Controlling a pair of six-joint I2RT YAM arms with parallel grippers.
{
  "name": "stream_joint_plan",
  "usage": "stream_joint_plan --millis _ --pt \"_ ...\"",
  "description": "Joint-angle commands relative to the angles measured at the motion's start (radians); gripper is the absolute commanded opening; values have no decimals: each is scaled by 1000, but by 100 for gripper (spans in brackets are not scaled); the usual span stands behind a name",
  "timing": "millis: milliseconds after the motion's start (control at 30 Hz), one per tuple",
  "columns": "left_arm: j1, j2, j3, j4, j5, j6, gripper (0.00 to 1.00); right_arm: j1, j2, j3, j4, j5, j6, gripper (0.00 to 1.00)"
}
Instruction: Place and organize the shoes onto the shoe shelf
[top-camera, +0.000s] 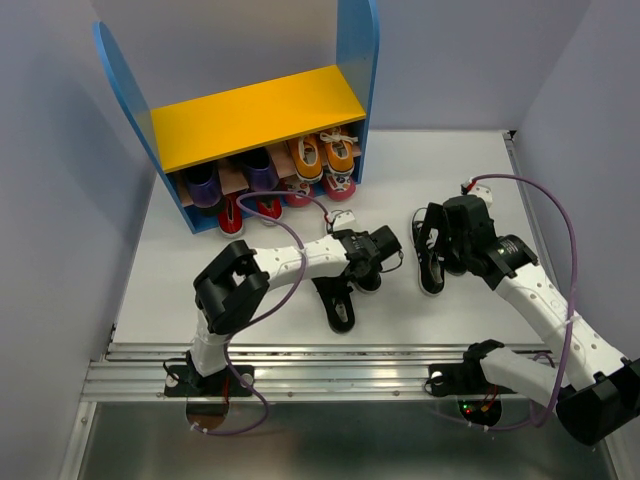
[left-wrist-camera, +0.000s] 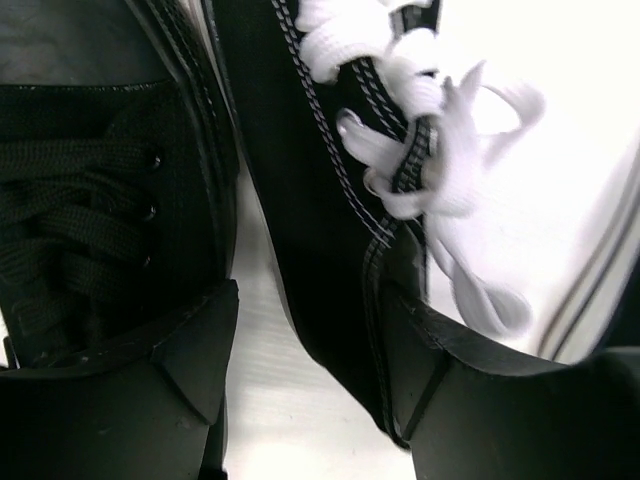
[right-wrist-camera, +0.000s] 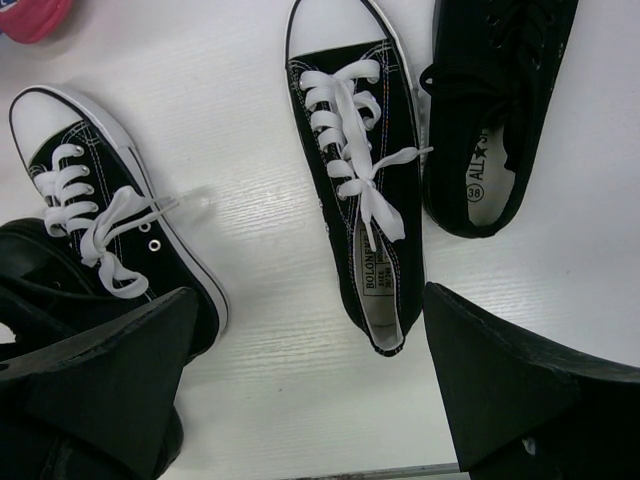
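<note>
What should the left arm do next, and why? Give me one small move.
Probably shut the left gripper on the black canvas sneaker. In the left wrist view its open fingers appear to straddle the sneaker's side wall beside the white laces, with the all-black shoe close alongside. It needs a grip before any lift toward the shoe shelf.

A white table (top-camera: 440, 170) spans the scene; pale lilac walls (top-camera: 60, 200) enclose it on three sides; a ribbed aluminium rail (top-camera: 340, 370) edges its near side.
</note>
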Motion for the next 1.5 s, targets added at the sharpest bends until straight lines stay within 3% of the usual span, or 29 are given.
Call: stream_joint_plan --millis 0,133,333,533,567,600,867,1267,1467 --pt "11 28 26 -23 -35 -29 68 1 -19 -10 17 -8 -9 100" --pt "9 22 -12 -20 -17 -48 63 1 -24 -10 17 -5 -9 100" --pt "9 22 -57 -7 11 -45 42 1 -14 -11 19 -14 -4 100" --pt "9 22 -54 -16 16 -37 17 1 -21 -11 26 -20 -3 100" --pt "9 16 -51 -36 9 -37 3 1 -22 -11 26 -17 -3 100" --pt "9 2 -43 -49 -9 -37 0 1 -27 -11 25 -17 -6 100" --pt "9 -71 70 -243 -101 44 0 1 -33 -16 20 -2 0 100" --pt "-24 -318 130 -316 -146 265 0 1 -56 41 -9 37 -6 100" --pt "-26 -444 233 -311 -138 397 0 1 -60 75 -14 60 0 100"
